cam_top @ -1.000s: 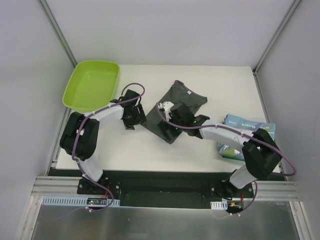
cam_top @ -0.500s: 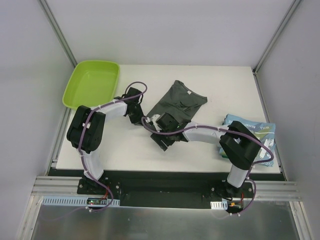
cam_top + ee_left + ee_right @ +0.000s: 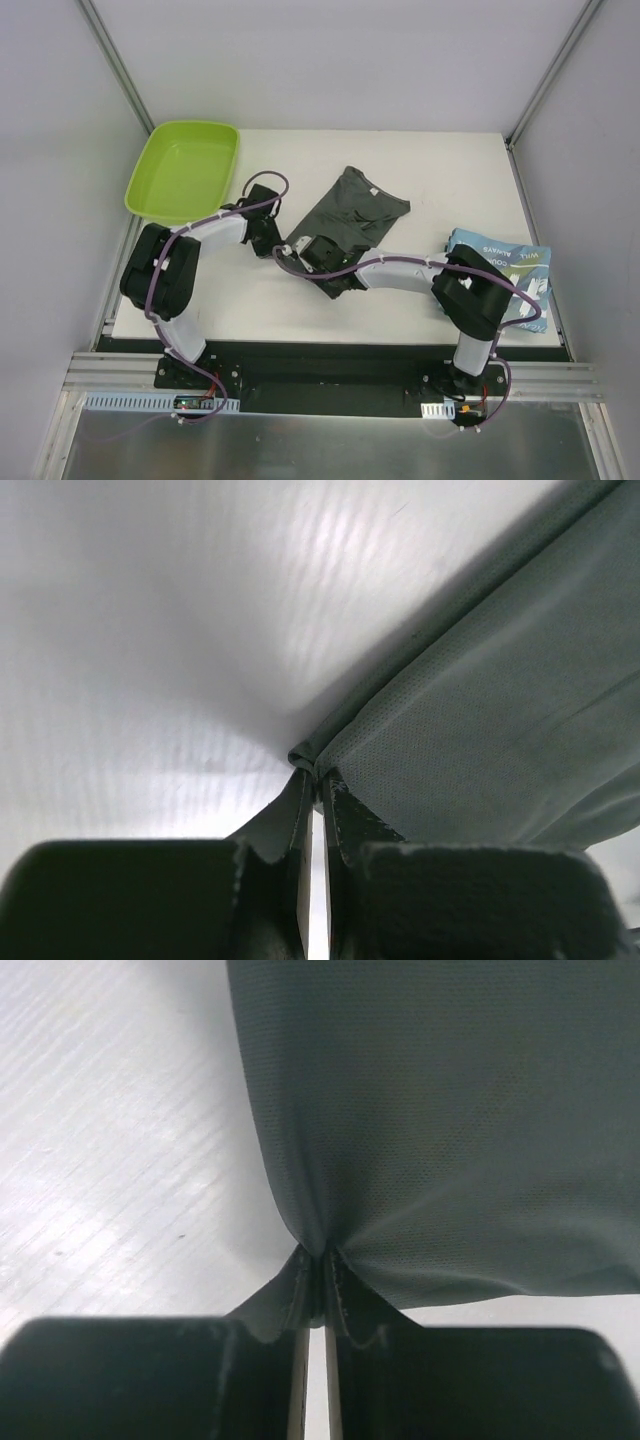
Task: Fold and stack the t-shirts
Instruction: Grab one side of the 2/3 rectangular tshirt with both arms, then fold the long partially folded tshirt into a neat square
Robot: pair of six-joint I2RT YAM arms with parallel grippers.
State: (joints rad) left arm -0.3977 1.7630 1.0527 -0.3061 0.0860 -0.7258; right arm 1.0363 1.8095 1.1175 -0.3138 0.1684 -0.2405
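Dark grey t-shirt (image 3: 440,1140) edge pinched between closed fingers (image 3: 300,1290).

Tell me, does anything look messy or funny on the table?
The dark grey shirt lies crooked and bunched in the middle of the table, not folded flat. The left gripper and right gripper each pinch an edge of it. The blue shirt sits by the right edge.

Lime-green tray (image 3: 184,170) at far-left corner of white table (image 3: 450,170).
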